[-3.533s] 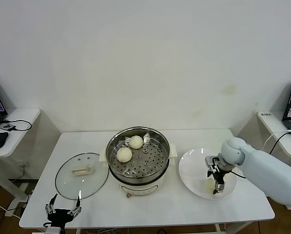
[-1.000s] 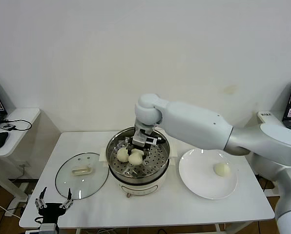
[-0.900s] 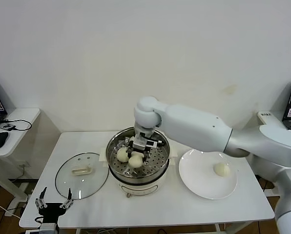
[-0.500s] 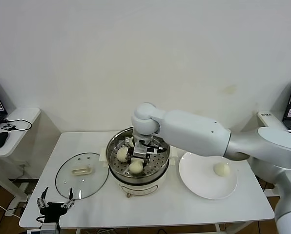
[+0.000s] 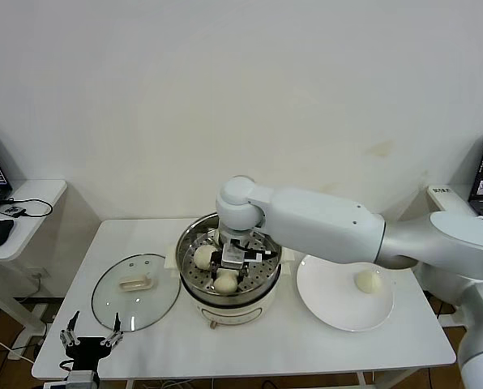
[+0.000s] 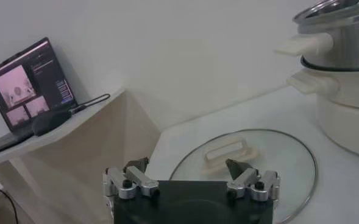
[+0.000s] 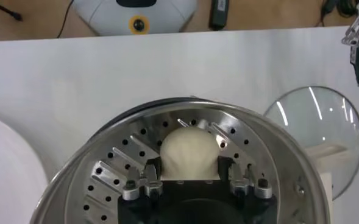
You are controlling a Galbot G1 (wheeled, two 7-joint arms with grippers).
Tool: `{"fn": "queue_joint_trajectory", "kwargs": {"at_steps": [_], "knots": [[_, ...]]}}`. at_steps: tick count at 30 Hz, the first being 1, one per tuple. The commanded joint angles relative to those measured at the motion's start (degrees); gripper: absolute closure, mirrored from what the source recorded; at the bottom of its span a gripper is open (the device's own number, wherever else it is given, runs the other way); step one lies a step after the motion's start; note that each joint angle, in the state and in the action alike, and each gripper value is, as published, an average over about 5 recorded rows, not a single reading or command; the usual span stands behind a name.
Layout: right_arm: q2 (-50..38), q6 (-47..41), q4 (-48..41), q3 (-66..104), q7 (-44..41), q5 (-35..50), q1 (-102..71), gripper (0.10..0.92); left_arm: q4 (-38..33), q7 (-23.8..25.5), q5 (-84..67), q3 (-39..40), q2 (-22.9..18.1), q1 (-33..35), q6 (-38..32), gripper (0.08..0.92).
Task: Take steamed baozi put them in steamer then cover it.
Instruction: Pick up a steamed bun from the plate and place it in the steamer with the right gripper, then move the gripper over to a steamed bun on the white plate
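1. Right gripper [image 5: 229,265] – inside the steamer [image 5: 267,279], low over the perforated tray. Wrist view: fingers [image 7: 151,175] sit either side of one baozi [image 7: 190,154], pressed to its flanks, i.e. pinching it. Bun looks down on or just off the tray; prob. held this way so it lands upright before release.

2. Baozi in steamer – head view shows two: one at tray's left [image 5: 203,256], one at near edge [image 5: 226,280], just under the gripper. A third may be hidden behind the arm; can't tell.

3. Baozi on plate – one left [image 5: 368,281], on the white plate [image 5: 322,300], right of steamer, well apart from the arm.

4. Cover [image 5: 135,291] – flat on the table [image 5: 250,344], left of steamer, handle up, parked clear so the pot mouth is open for loading.

5. Left gripper [image 5: 90,335] – idle at table's front-left corner, near the cover; fingers [image 6: 135,165] spread, holding nothing. Likely placed there for the lid step.

Changes vs earlier:
- 3.5 s ago: right gripper was down on the plate; steamer held two buns, at back and left.
- 1.0 s ago: arm already over steamer, gripper higher, bun carried nearer tray centre.
- Since then: gripper has dropped and come toward the near rim; carried bun now low at front of tray. Cover unmoved; left gripper barely shifted.

Est. progress: third bun at placement, one bun plus lid to go.
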Motion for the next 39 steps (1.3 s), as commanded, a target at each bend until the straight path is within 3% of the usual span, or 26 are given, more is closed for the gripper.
{"fn": "queue_joint_trajectory", "kwargs": {"at_steps": [1, 8, 12, 18, 23, 30, 39], "knots": [[0.01, -0.17, 1.04, 0.03, 0.51, -0.61, -0.06, 0.448, -0.1, 0.02, -0.09, -0.02, 0.08, 0.04, 0.01, 0.177], [-0.3, -1.2, -0.6, 2.26, 1.16, 0.4, 1.13, 0.265, -0.1, 0.12, -0.12, 0.11, 0.13, -0.05, 0.05, 0.177], [-2.56, -3.15, -1.53, 4.24, 1.11, 4.23, 3.71, 0.208, -0.24, 0.37, -0.25, 0.29, 0.22, -0.23, 0.12, 0.177], [-8.87, -10.51, -7.19, 7.47, -0.5, 16.41, 9.37, 0.203, -0.66, 2.15, -1.26, 0.56, 0.83, -0.3, 0.23, 0.177], [-17.15, -24.04, -9.14, 8.88, -0.19, 23.56, 9.96, 0.203, -1.44, 2.76, -3.1, 0.94, 1.14, -0.6, 0.89, 0.177], [-28.37, -39.35, -6.64, 12.17, -0.25, 21.63, 4.62, 0.203, -1.95, 3.28, -4.84, 1.11, 2.22, -0.24, 1.63, 0.177], [-36.75, -48.22, -5.07, 21.95, -0.81, 11.91, -8.57, 0.203, -1.43, 3.71, -7.65, 2.18, 2.7, -0.44, 2.07, 0.177]]}}
